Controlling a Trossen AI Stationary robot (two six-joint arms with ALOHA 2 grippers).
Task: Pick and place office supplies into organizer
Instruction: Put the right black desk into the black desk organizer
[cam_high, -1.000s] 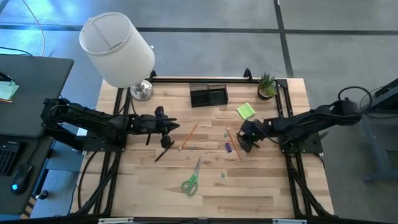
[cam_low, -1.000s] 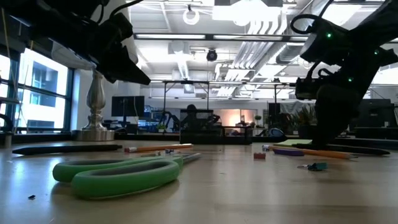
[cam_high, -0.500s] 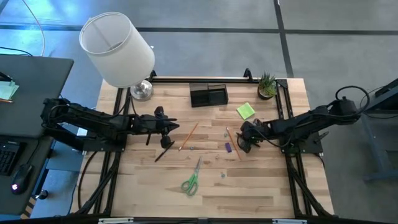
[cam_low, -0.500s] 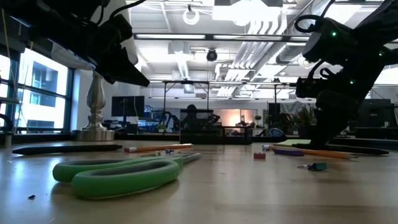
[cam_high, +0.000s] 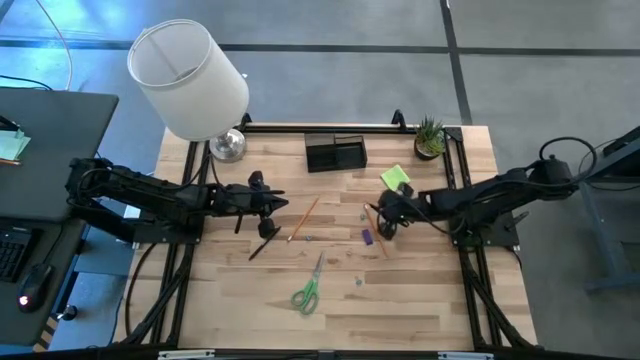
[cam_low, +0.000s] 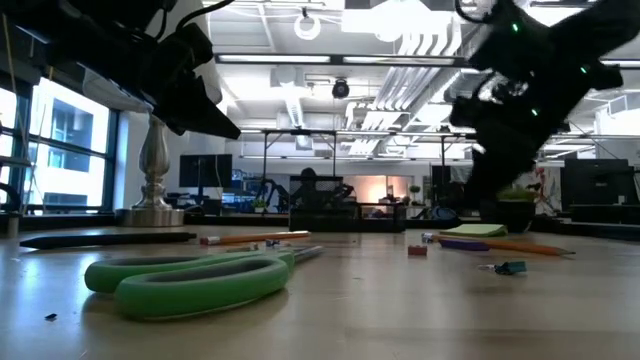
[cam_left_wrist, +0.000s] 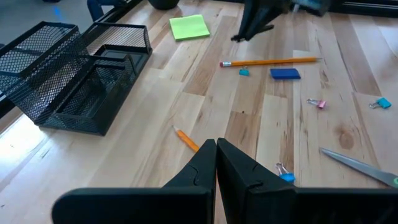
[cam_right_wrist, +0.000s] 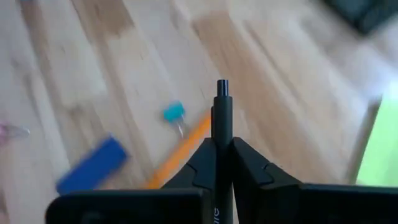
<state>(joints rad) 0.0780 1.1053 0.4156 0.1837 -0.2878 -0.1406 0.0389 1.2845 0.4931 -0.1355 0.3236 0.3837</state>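
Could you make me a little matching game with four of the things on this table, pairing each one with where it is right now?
Things:
1. dark pen
2. scissors
3. sticky-note pad
4. organizer

Places:
A. at the table's back edge, near the lamp
B. near the potted plant
C. clamped in the right gripper
D. lying toward the table's front

Pairs: 1-C, 2-D, 3-B, 4-A

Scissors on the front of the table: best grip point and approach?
The scissors lie flat, green handles toward the table's front edge, blades pointing toward the organizer. Probably grip across the narrow neck just above the handles, from straight above, fingers either side; the looped handles look too wide, and the space around is clear.
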